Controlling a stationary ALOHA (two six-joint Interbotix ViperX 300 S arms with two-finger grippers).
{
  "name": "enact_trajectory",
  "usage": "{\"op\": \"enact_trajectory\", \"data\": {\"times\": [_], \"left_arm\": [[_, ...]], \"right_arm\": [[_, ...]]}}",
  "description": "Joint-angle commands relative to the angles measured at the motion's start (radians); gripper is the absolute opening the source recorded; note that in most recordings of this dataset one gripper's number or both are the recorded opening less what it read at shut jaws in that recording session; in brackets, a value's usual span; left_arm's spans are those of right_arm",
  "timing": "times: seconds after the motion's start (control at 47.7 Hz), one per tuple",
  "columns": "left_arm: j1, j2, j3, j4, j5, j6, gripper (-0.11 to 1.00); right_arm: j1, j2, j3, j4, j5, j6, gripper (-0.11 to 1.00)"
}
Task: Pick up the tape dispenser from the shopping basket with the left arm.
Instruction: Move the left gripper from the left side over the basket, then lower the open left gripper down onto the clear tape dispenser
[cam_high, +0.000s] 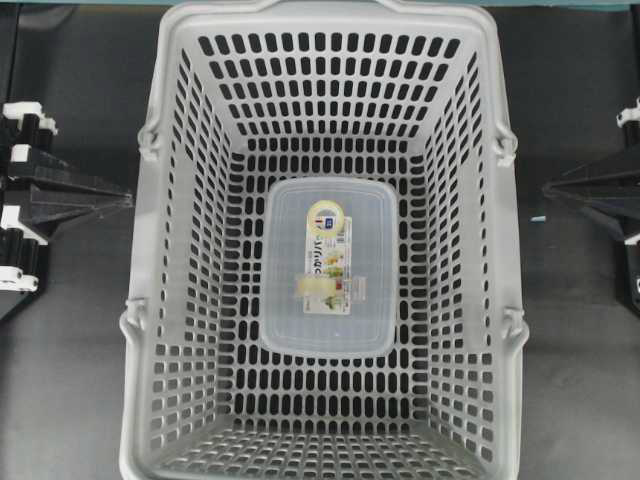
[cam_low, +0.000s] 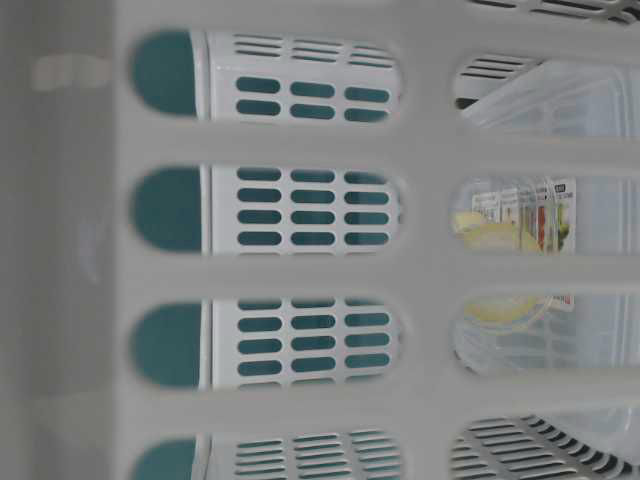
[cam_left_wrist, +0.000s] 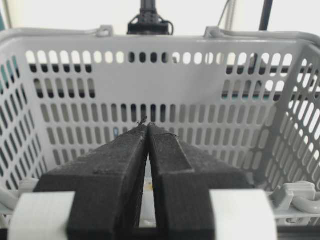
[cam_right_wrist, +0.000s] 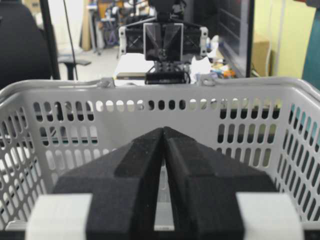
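the left gripper (cam_left_wrist: 148, 131) fills the near view, its fingers pressed together on nothing, parked outside the shopping basket (cam_high: 150, 190) at its left. the tape dispenser (cam_high: 330, 265) lies flat mid-floor inside, untouched. the right gripper (cam_right_wrist: 163, 134), also closed and empty, waits outside the right wall.

Basket: you see a large light-grey slotted plastic shopping basket (cam_high: 176, 300), smooth, with a soft sheen.
Box: your clear, rounded-corner plastic container (cam_high: 300, 320) looks glossy and see-through.
Label: the white paper label (cam_high: 335, 262) on it looks flat and printed.
Left fingers: your black left gripper (cam_left_wrist: 147, 131) looks matt and grainy, like foam.
Right fingers: your black right gripper (cam_right_wrist: 163, 135) shows the same matt texture.
Table: the dark tabletop (cam_high: 70, 380) looks dull.
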Motion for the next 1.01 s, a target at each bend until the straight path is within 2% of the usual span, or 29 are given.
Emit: {"op": "enact_trajectory", "data": {"times": [0.0,0.063,0.126,0.314,0.755,0.901,0.943,0.985], "left_arm": [[-0.009,0.021,-0.046,0.043,0.026,-0.021,0.06],[-0.011,0.035,-0.078,0.043,0.075,-0.029,0.01],[-0.011,0.052,-0.115,0.043,0.133,-0.034,0.0],[-0.015,0.14,-0.25,0.043,0.302,-0.032,0.0],[-0.032,0.494,-0.594,0.043,0.578,-0.025,0.0],[-0.037,0.601,-0.692,0.043,0.681,-0.025,0.01],[-0.037,0.627,-0.716,0.043,0.707,-0.025,0.03],[-0.035,0.652,-0.742,0.043,0.735,-0.018,0.08]], "right_arm": [[-0.009,0.006,-0.014,0.002,-0.005,0.0,0.0],[-0.009,0.002,-0.014,0.006,0.006,0.005,0.05],[-0.009,-0.003,-0.014,0.006,0.028,0.005,-0.01],[-0.011,-0.026,-0.015,0.006,0.058,0.003,-0.01],[-0.009,-0.054,-0.017,0.006,0.101,0.005,0.0],[-0.009,-0.06,-0.02,0.006,0.107,0.003,0.12],[-0.011,-0.063,-0.018,0.006,0.112,0.003,0.18],[-0.011,-0.064,-0.02,0.006,0.117,0.003,0.28]]}}
